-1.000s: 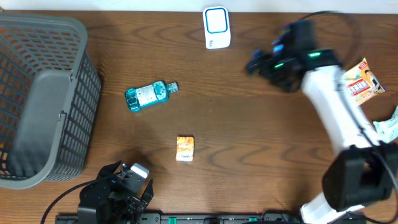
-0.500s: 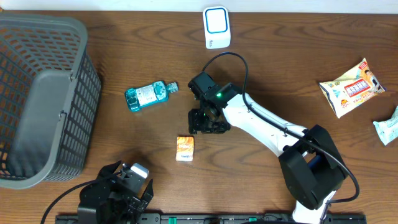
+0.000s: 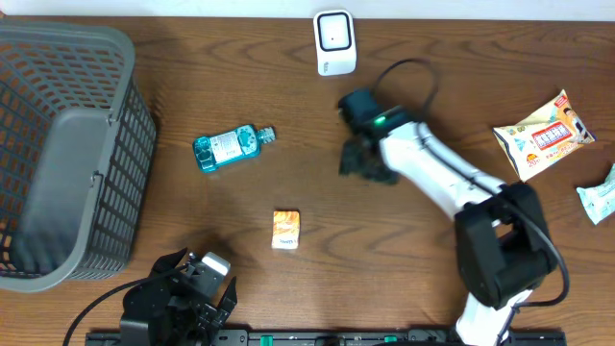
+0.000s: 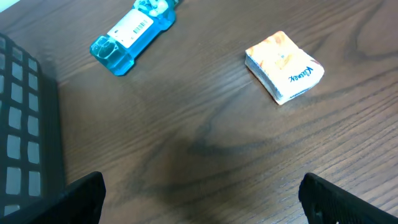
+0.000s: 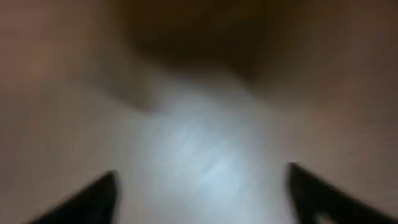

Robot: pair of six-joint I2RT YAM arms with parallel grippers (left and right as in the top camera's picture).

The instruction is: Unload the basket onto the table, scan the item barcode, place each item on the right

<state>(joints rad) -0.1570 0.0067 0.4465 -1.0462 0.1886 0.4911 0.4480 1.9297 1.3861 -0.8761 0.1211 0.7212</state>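
Inspection of passage: the wood table (image 3: pixel 192 221) lies bare between the mouthwash bottle (image 3: pixel 231 146) and the tissue pack (image 3: pixel 285 230), and a gripper could pass there. The wire basket (image 3: pixel 135 144) blocks the whole left side, its wall near the bottle. The bottle lies flat with bare wood all round it, as does the tissue pack, well apart from other items. The right arm (image 3: pixel 432 178) slants from the near right edge to mid-table and bars the way across. The right gripper (image 3: pixel 363 163), jaws spread, stands between bottle and arm, apart from the white scanner (image 3: pixel 334 42) at the far edge. A snack packet (image 3: pixel 546 135) and a second packet (image 3: pixel 601 197) occupy the right margin. Ahead of the left gripper (image 4: pixel 208 196), bare wood runs up to the tissue pack.
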